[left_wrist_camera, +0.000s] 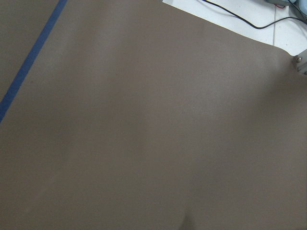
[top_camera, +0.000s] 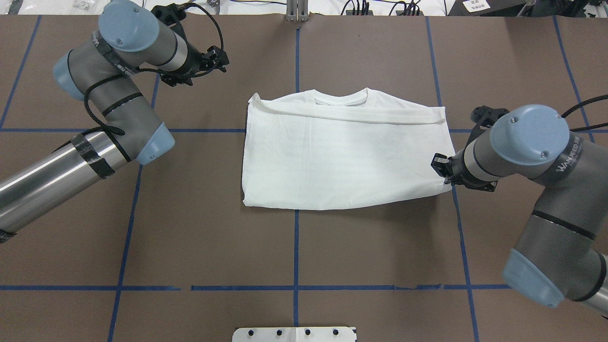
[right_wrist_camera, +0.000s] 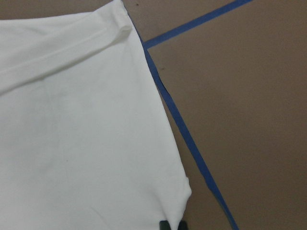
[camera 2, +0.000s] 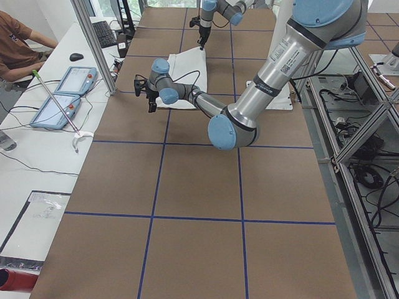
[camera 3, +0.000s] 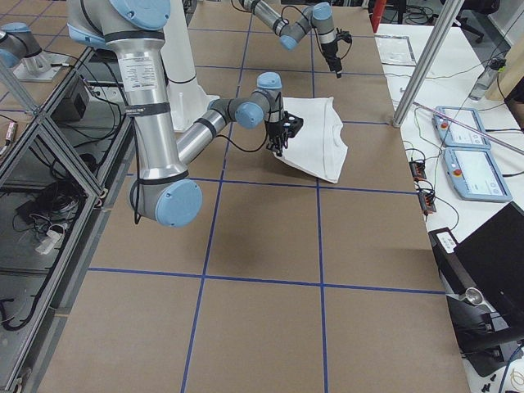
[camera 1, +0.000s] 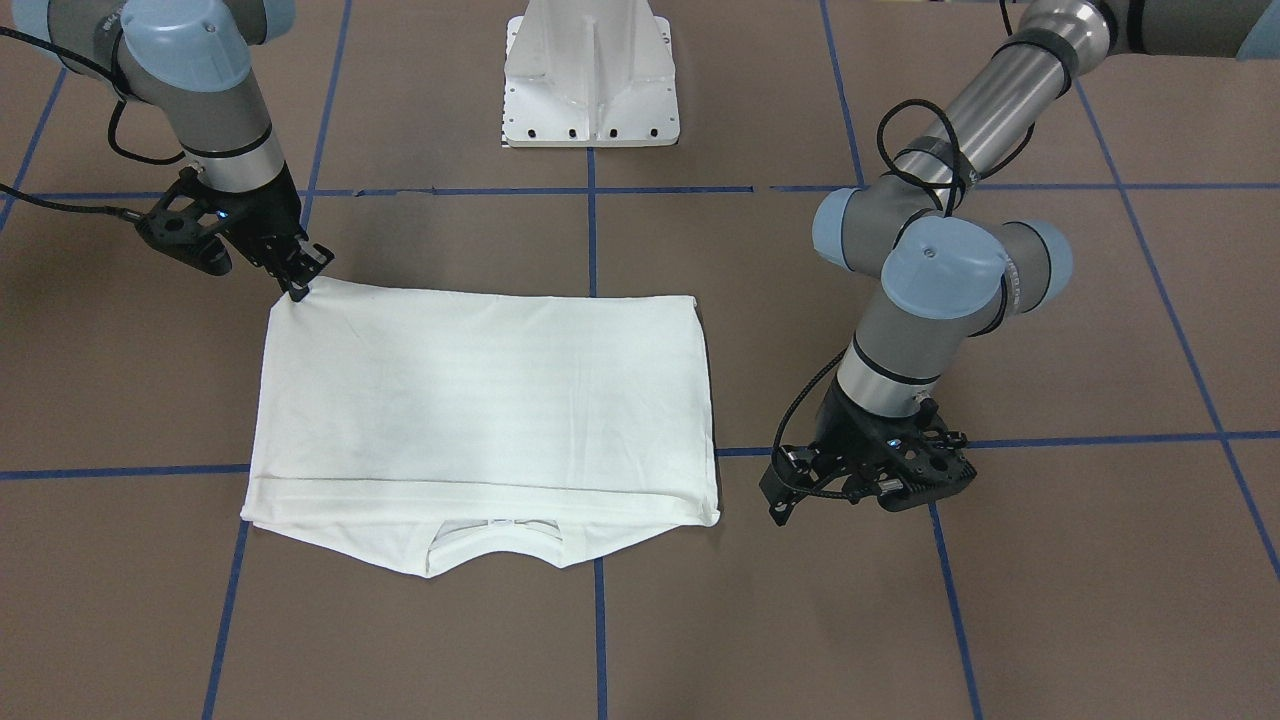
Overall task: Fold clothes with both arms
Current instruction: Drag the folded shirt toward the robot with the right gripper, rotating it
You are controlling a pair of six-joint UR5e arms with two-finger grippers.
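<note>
Near shirt point(top_camera: 342, 156) — illegible lettering point(top_camera: 568, 152), right arm point(top_camera: 565, 199)

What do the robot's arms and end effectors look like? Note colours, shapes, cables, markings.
The left arm and right arm are silver-grey tubes with rounded light blue joint caps, looping black cables and white-lettered dark wrist bands. The left end effector and right end effector are black, skeletal, two-fingered.

My right pincer point(top_camera: 441, 172) at three o'clock pinches the shirt point(top_camera: 342, 152) corner, wrist tilted down; my left pincer point(top_camera: 219, 56) hovers at eleven o'clock, spread wide open.
</note>
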